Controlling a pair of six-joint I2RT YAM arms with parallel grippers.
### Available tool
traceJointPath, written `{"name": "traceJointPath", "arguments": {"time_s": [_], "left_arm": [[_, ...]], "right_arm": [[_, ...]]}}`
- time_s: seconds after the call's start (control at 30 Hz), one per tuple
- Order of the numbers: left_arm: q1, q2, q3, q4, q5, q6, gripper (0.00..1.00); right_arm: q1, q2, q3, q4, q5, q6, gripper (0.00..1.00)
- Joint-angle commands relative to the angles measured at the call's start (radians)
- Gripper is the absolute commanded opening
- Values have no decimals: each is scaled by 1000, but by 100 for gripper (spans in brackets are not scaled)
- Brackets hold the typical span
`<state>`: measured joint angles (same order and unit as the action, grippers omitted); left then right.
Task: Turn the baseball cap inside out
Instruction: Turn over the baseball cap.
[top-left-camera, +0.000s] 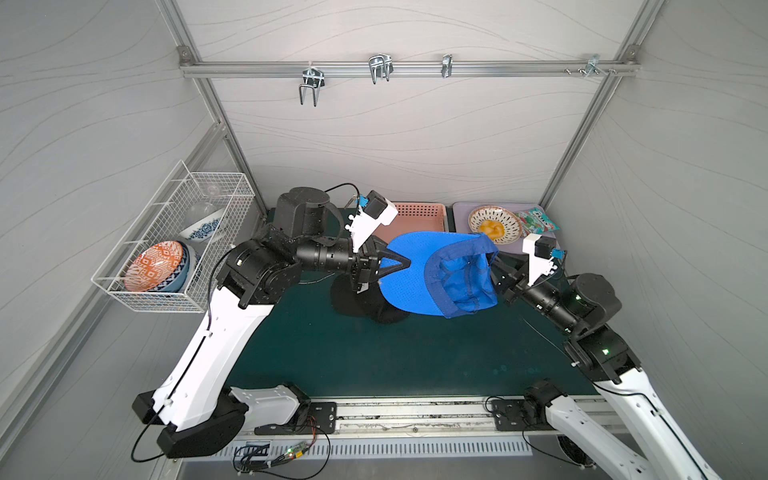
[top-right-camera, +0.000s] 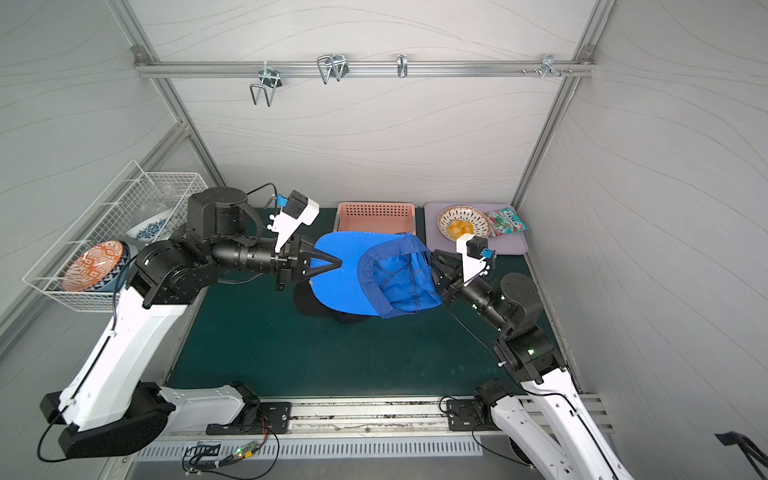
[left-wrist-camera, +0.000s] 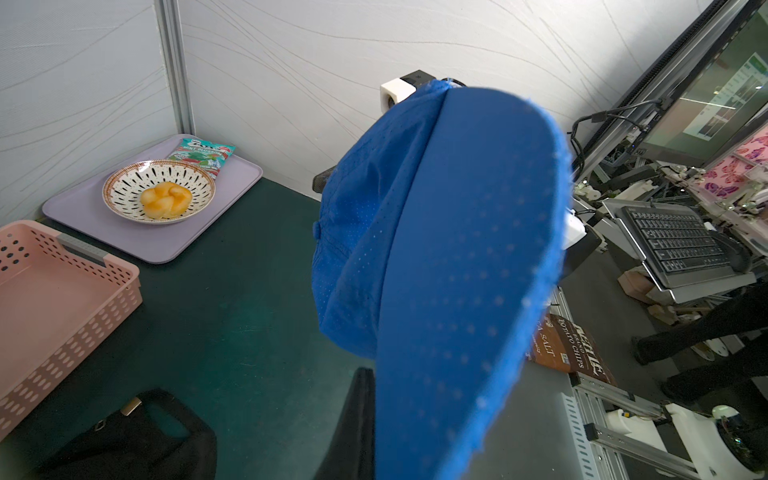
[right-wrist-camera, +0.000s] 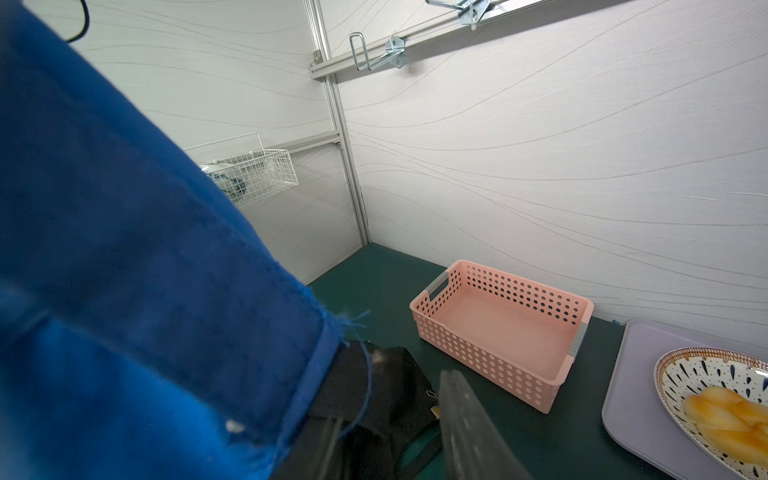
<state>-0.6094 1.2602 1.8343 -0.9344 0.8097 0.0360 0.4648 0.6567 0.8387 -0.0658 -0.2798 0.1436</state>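
Cap (top-left-camera: 419, 274), held up over the table (top-left-camera: 332, 353), looks light to us, crown (top-left-camera: 465, 278) floppy, brim (top-left-camera: 399, 291) stiffer, best pinched at brim and crown rim; left tool (top-left-camera: 407, 262) shut tight on brim, right tool (right-wrist-camera: 399, 436) half open by crown rim, gripping nothing.

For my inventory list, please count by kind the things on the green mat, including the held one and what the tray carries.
Caps: 2, blue cap, black cap
Baskets: 1, pink basket
Trays: 1, purple tray
Bowls: 1, patterned bowl
Food: 1, bread
Packets: 1, snack packet
Total: 7
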Motion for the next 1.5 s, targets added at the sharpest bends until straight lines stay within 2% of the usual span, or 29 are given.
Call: {"name": "traceJointPath", "arguments": {"time_s": [0.0, 0.03, 0.1, 0.17, 0.2, 0.23, 0.37, 0.47, 0.67, 0.77, 0.9, 1.03, 1.13, 1.23, 1.4, 1.47], "left_arm": [[6, 4, 43, 53, 81, -30, 0], [8, 6, 43, 61, 99, -41, 0], [12, 8, 42, 70, 123, -55, 0], [22, 2, 33, 71, 127, -54, 0], [34, -3, 25, 72, 116, -47, 0], [50, -16, 17, 78, 103, -42, 0], [131, -92, -118, 180, 20, -44, 0], [133, -126, -186, 245, -121, -26, 0], [132, -202, -363, 433, -492, -12, 0], [132, -217, -424, 516, -606, -46, 0], [126, -227, -490, 606, -694, -86, 0], [42, -219, -545, 610, -872, 41, 0], [-46, -200, -582, 590, -999, 168, 0], [-98, -176, -612, 569, -1124, 221, 0], [-160, -115, -627, 530, -1291, 315, 0], [-186, -85, -627, 511, -1316, 344, 0]], "right_arm": [[-3, 40, 16, 25, -62, -13, 40], [-4, 52, 18, 22, -77, -15, 40], [-4, 70, 20, 18, -93, -16, 33], [-6, 76, 22, 16, -100, -19, 16], [-6, 76, 25, 6, -88, -17, 3], [-8, 72, 26, -7, -60, -15, 0], [-14, 60, 27, -123, 29, -35, 0], [-14, 62, 38, -231, 32, -37, 0], [-13, 110, 96, -470, 3, -1, 0], [-7, 157, 117, -557, -50, 26, 0], [5, 221, 169, -646, -178, 54, 0], [18, 239, 224, -601, -323, 164, 0], [43, 233, 248, -486, -330, 288, 0], [77, 259, 274, -386, -331, 370, 0], [159, 313, 348, -391, -249, 355, 0], [176, 329, 362, -379, -245, 346, 0]]}}
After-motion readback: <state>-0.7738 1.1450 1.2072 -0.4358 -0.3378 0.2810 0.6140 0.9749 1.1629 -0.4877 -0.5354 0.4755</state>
